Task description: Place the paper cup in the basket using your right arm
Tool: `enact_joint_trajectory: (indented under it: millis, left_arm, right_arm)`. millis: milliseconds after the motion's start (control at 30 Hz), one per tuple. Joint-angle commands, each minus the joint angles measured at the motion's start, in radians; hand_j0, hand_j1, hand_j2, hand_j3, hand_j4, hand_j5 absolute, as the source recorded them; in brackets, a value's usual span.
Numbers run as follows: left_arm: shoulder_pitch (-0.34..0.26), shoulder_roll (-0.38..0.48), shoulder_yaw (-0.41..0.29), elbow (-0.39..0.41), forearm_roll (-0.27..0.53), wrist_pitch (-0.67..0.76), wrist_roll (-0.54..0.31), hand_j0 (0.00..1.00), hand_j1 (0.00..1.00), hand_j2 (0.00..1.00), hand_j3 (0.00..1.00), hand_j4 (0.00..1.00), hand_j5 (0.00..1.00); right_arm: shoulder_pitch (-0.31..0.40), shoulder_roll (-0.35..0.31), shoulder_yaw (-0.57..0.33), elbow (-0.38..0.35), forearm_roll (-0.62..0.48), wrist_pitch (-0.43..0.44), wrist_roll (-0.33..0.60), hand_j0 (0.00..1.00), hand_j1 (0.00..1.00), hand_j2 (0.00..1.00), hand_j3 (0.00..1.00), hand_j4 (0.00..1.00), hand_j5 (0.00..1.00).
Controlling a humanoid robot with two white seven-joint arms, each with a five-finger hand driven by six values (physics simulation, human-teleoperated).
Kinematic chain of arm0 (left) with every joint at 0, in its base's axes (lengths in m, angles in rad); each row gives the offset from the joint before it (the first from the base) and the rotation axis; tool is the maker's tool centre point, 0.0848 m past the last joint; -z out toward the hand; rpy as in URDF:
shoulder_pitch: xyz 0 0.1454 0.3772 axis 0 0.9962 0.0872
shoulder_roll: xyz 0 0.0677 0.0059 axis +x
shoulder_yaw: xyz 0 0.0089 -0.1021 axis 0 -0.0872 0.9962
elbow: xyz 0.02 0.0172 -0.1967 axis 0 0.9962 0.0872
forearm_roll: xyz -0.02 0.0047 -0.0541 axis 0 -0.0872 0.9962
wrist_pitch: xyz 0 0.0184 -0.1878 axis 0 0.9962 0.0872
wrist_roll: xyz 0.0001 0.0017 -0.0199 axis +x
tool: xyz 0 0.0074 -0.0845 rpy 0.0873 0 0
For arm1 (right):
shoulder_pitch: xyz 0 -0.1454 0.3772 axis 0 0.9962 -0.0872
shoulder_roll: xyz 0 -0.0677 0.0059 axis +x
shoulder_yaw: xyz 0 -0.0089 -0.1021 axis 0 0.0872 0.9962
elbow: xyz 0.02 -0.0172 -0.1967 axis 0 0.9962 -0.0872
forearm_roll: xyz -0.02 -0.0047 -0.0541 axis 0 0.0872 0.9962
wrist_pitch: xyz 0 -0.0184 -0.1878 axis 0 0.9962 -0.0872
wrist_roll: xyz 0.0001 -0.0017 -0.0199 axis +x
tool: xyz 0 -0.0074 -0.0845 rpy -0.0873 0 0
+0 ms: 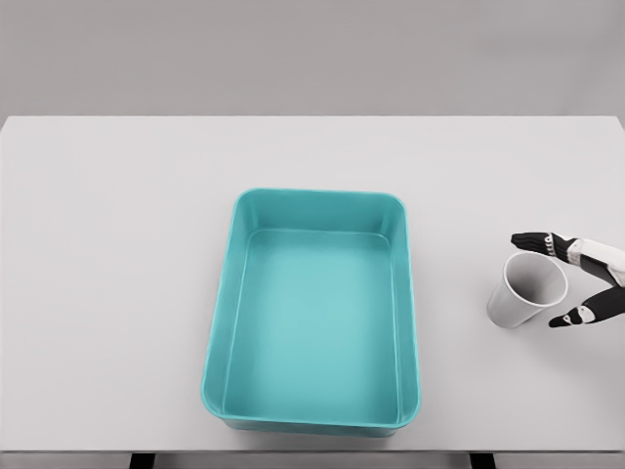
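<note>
The cup (525,291) stands on the table (107,254) well right of the basket (314,311), tilted a little so its open mouth faces up and toward the camera — it is outside the basket, whose teal tray sits near the table's middle. The right hand (582,280) comes in from the right edge with its fingers (535,240) spread — one dark-tipped finger lies along the far side of the cup's rim and another reaches in by the near side, so the cup sits between them, though whether they actually press on it cannot be told.

Simulated test bench — bare white table (117,293), grey wall (312,54)
</note>
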State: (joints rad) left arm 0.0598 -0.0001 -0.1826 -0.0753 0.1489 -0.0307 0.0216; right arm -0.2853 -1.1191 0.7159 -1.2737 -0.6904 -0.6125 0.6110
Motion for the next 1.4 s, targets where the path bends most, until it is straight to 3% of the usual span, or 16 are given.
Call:
enact_joint_trajectory:
  millis: [0,800,1067,1367]
  left_arm:
    - [0.000,0.000,0.000,0.000,0.000,0.000,0.000,1.00,1.00,1.00,1.00,1.00,1.00]
    - [0.000,0.000,0.000,0.000,0.000,0.000,0.000,1.00,1.00,1.00,1.00,1.00,1.00]
    - [0.000,0.000,0.000,0.000,0.000,0.000,0.000,1.00,1.00,1.00,1.00,1.00,1.00]
    - [0.000,0.000,0.000,0.000,0.000,0.000,0.000,1.00,1.00,1.00,1.00,1.00,1.00]
  right_arm:
    - [0.000,-0.001,-0.001,-0.006,-0.008,0.002,0.000,1.00,1.00,1.00,1.00,1.00,1.00]
    - [-0.008,0.019,0.004,-0.026,-0.008,0.002,0.000,1.00,1.00,1.00,1.00,1.00,1.00]
    - [-0.008,0.015,0.007,-0.058,-0.008,0.002,0.000,0.75,0.75,0.75,0.75,0.75,0.75]
    - [-0.014,0.016,-0.001,-0.069,-0.017,0.002,0.000,0.76,0.76,0.76,0.76,0.76,0.76]
